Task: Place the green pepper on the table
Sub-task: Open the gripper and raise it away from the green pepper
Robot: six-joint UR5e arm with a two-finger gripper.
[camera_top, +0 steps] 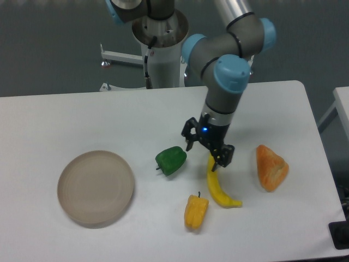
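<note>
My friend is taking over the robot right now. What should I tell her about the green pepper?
Gripper: open, holding nothing, hovering just right of the green pepper and above the banana's top end.
Green pepper: lying on the white table, off the beige plate.
Done: the pepper looks already placed on the table.
Left: probably only moving the arm away.

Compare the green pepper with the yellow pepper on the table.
The green pepper is dark green and blocky; the yellow pepper is yellow-orange and more elongated. The green one lies closer to the gripper and the plate; the yellow one lies nearer the front edge, beside the banana. Both rest on the table, similar in size.
</note>
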